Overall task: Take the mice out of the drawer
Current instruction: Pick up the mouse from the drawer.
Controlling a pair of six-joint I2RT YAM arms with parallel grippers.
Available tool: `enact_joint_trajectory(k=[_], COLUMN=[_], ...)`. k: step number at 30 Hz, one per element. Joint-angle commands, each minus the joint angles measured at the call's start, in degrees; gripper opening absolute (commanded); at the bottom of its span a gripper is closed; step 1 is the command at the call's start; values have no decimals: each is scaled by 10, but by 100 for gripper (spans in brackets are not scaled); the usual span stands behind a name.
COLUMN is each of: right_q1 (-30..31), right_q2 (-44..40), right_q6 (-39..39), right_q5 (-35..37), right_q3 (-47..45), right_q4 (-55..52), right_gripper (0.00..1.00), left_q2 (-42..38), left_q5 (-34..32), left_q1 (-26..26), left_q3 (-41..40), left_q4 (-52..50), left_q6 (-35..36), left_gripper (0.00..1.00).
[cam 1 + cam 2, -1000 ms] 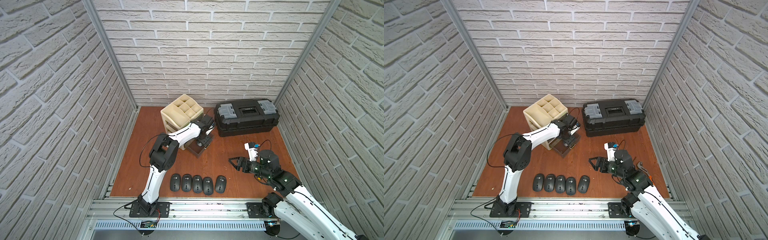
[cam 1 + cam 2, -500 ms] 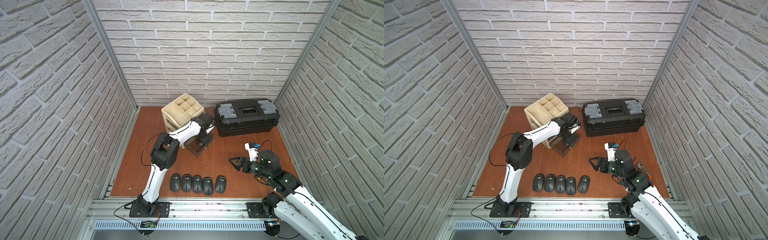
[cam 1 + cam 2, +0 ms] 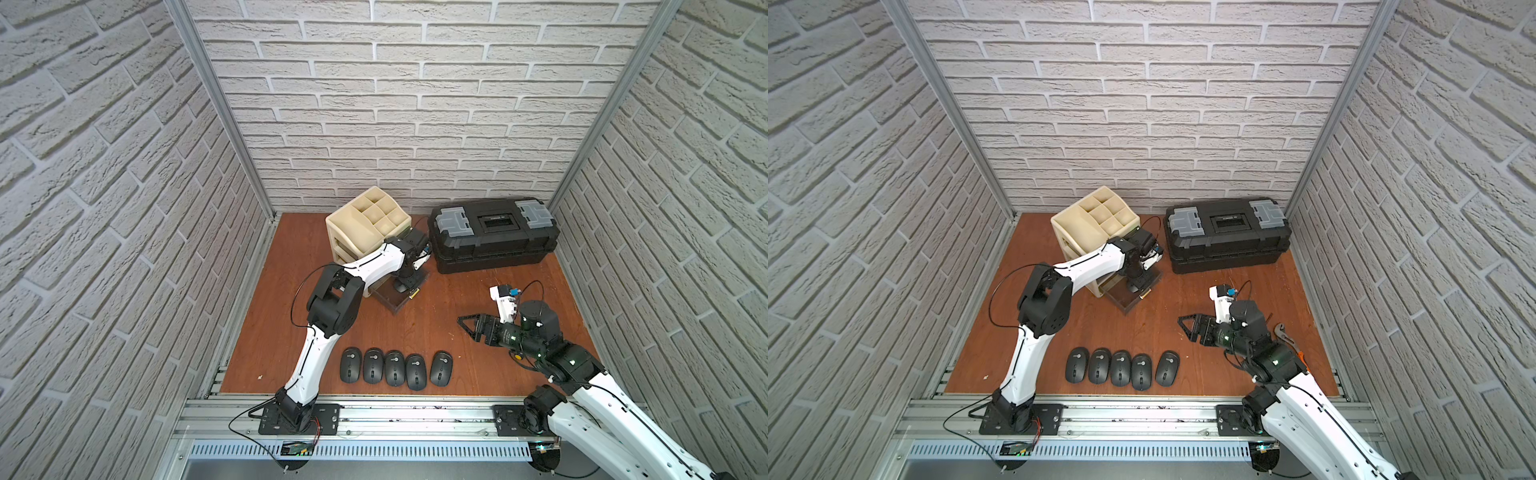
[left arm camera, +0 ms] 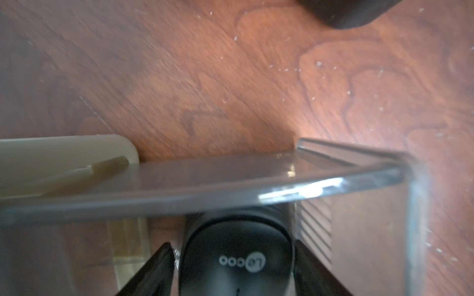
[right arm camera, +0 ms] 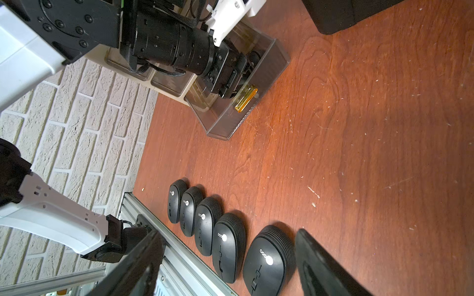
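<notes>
Currently the left gripper (image 4: 232, 246) reaches down into the pulled-out clear drawer (image 5: 246, 120) of the beige organiser (image 3: 368, 220), with its jaws set either side of the sixth mouse (image 4: 236, 264). I judge this to be the grasp step for the final item: five mice (image 3: 395, 368) lie in a row on the counter (image 3: 436, 316) near its front edge, so one is left to remove. The jaws stand partly apart, close to the mouse's flanks. I cannot tell whether they bear on it yet. The right gripper (image 3: 467, 328) hangs wide open and empty above the counter beside the row, well apart from the drawer. I judge that this leaves the left arm room to work.

View differences: only the left wrist view shows the mouse, logo facing the camera, behind the drawer's clear wall. In both top views the gripper covers it. Only the right wrist view shows clearly the drawer's yellow handle on its front wall, just beside the left gripper.
</notes>
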Motion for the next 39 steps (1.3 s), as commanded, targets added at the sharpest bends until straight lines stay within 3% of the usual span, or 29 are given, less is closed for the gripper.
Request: enact_joint_trajectory(k=[1,8,16,33,39], right_q1=[-2,-2,-2,-2,-2], right_q2=[-6,-9,-9,4,-2], right_q6=[4,8,8,11,8], right_q5=[9,11,12,8,9], right_q3=[-8,-12,-10,-6,-2], right_q4=[6,7,7,27,22], right_gripper=[82,82,81,81,81], left_q2=[33,42,20,-55,-68], left_q5=[-8,-20,-18,-128,-167], left_q1=[4,4,2,-43,-70], left_q3=[-4,-5,-6,1,22], left_q4=[-2,-1,0,-32,-68], left_q6=[8,5,7,14,-13], left_gripper=[73,72,55,55,55])
